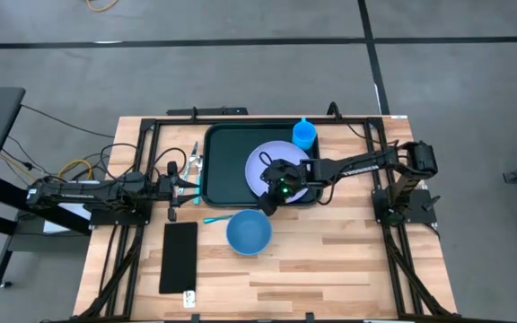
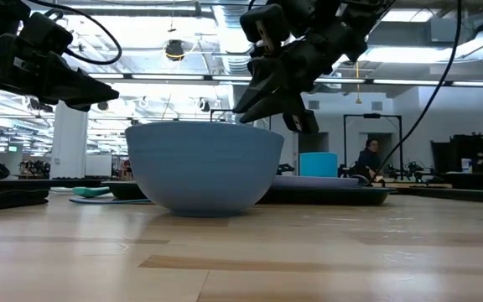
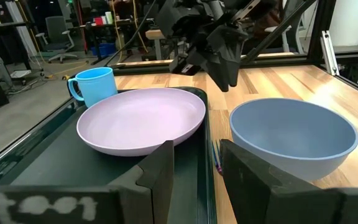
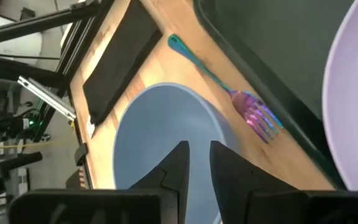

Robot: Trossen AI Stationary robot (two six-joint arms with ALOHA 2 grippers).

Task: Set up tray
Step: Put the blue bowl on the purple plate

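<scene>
- Tray: dark green-black, rounded corners, raised rim. You find it at the far middle of the wooden table, long axis running left to right across the table.
- Plate: lavender, lying inside the tray toward its right end, near the cup side.
- Cup: light blue, with a handle, standing at the tray's far right corner (whether it stands inside the rim or just on it you cannot tell).
- Bowl: blue, upright on the bare wood, just beside the tray's near edge and outside it.
- Fork: teal handle, purple tines, lying on the wood between bowl and tray, long axis roughly along the tray's near edge.
- Flat black rectangle: on the wood to the left of the bowl, well apart from the tray.
- Right gripper: raised above the table over the tray's near edge, pointing down toward the bowl, which lies just nearer the table's front than the jaws. Jaws are a narrow gap apart, holding nothing.
- Left gripper: at the tray's left short edge, jaws apart and empty.
- Judgement for you: the right arm is the nearer to the bowl; the bowl looks the likely next piece.
</scene>
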